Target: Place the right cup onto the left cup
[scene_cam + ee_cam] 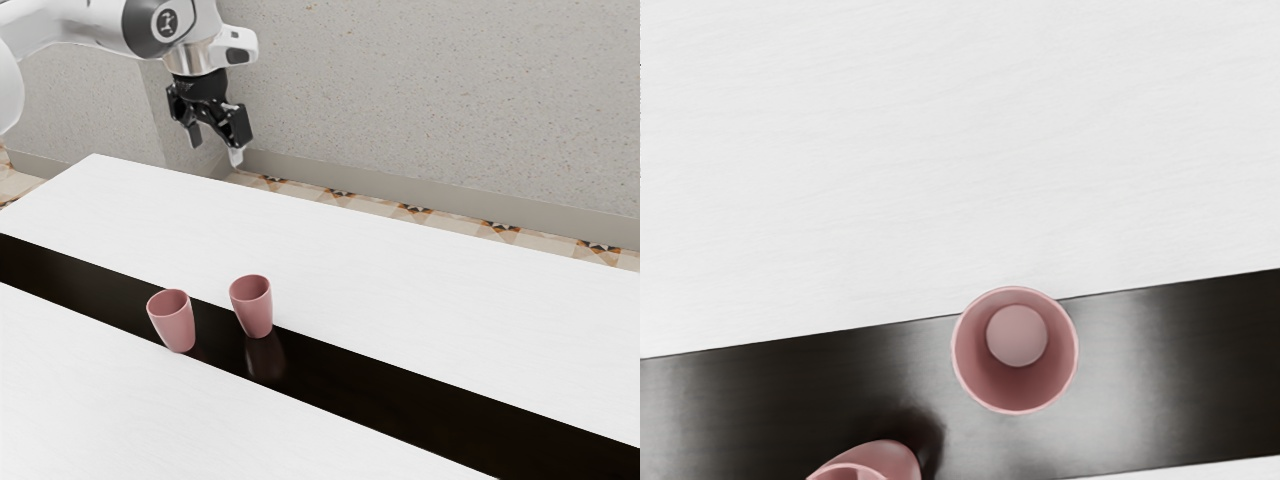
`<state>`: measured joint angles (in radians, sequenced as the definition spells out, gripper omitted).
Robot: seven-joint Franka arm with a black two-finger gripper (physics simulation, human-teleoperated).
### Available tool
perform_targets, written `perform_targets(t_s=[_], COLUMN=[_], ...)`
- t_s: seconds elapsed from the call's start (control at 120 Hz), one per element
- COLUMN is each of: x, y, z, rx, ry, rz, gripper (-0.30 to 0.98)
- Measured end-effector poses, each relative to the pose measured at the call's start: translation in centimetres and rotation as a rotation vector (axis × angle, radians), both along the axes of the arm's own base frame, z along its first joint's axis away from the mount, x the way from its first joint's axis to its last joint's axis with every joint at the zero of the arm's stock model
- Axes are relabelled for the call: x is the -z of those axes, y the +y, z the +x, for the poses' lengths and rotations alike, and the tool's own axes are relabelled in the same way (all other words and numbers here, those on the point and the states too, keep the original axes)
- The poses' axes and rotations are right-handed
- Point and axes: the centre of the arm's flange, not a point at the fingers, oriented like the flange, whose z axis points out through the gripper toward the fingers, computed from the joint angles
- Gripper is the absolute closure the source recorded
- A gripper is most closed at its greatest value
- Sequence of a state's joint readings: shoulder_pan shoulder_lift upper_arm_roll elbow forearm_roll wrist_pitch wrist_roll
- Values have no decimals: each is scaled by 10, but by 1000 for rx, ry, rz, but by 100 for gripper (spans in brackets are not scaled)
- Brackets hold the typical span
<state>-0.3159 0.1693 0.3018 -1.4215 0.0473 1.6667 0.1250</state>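
The gripper (pixel 215 149) hangs above the table, its fingers spread and empty, while two pink cups, one (pixel 175 325) at the exterior view's left and its neighbour (pixel 255 312), stand apart on the dark band (pixel 400 385). I can't tell which counts as right; either looks light, stiff and smooth, so I'd pinch its upper wall gently from opposite sides.
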Motion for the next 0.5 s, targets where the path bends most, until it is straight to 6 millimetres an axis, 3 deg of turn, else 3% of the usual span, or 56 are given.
perform_targets(t_s=[0.1, 0.167, 0.267, 0.5], x=[3, 25, 55, 153], y=[-2, -2, 21, -7], z=[-1, -2, 0, 60], rx=[-4, -10, -61, -92], ry=[0, 35, 52, 89], rz=[-1, -7, -16, -37], gripper=[1, 2, 2, 2])
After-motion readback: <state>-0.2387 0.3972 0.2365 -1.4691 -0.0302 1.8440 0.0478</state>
